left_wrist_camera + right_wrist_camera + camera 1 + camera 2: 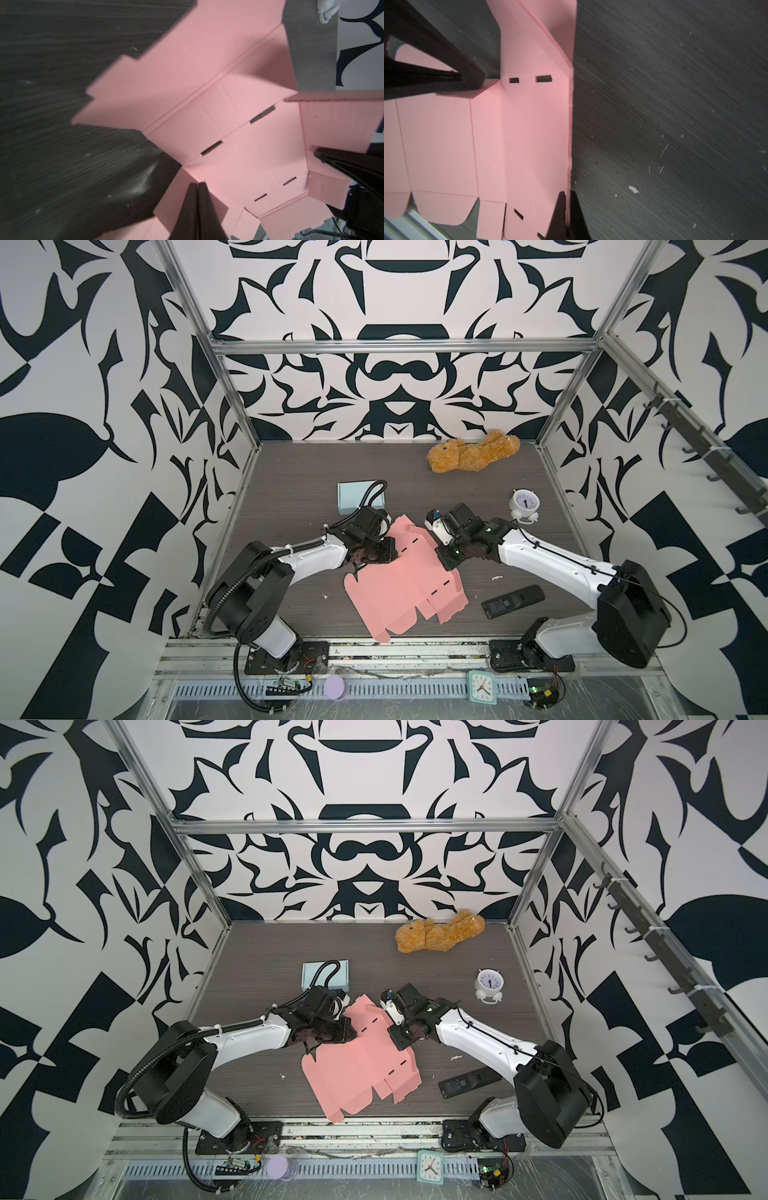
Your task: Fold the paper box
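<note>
Three patterned walls (399,377), dark woodgrain tabletop (291,472)

A: Where is the paper box (399,585) lying?
B: On the table (291,489), toward the front, with the left gripper (197,185) sitting at its left edge and the right gripper (568,194) at its right.
A: And beyond?
B: A remote (513,601) is lying to its right, a clock (524,504) is standing behind that, and a teddy bear (473,454) is lying at the back.

Even overhead light is filling both top views, lines bowing toward the edges. Wrist views are running dimmer, the desk (52,166) blurring, soft shadows falling across the paper (207,83).
</note>
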`<state>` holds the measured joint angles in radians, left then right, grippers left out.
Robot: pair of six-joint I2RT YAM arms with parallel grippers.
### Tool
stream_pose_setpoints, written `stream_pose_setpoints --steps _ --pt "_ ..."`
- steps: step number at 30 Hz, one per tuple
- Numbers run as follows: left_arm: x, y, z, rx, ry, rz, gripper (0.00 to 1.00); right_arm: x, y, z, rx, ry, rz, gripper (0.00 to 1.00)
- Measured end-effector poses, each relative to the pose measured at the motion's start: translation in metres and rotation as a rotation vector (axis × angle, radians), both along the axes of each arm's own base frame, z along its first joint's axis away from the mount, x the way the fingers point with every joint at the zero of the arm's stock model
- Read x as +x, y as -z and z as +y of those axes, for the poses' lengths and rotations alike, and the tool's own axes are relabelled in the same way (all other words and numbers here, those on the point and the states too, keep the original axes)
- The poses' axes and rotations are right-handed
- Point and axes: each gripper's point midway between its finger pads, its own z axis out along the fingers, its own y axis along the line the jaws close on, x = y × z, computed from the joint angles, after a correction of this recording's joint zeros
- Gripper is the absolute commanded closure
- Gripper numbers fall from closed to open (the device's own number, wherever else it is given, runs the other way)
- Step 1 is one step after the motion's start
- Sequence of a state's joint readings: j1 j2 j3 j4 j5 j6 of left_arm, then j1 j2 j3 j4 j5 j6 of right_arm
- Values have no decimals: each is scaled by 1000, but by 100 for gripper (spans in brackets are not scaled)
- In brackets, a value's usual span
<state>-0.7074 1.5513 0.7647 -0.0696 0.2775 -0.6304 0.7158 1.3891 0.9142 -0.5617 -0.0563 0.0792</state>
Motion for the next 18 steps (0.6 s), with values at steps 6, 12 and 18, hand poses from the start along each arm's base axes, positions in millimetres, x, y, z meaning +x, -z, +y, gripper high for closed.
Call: stream_pose_setpoints --steps 6,12,18 --pt "-5 -9 17 -18 -27 -28 92 -1 -7 1 -70 -61 -95 100" --pt "11 -38 36 -56 -77 -104 91 3 -18 2 -138 -100 -189 100" --pt "36 -67 65 -107 -155 -179 90 6 -34 13 -202 -156 -294 100"
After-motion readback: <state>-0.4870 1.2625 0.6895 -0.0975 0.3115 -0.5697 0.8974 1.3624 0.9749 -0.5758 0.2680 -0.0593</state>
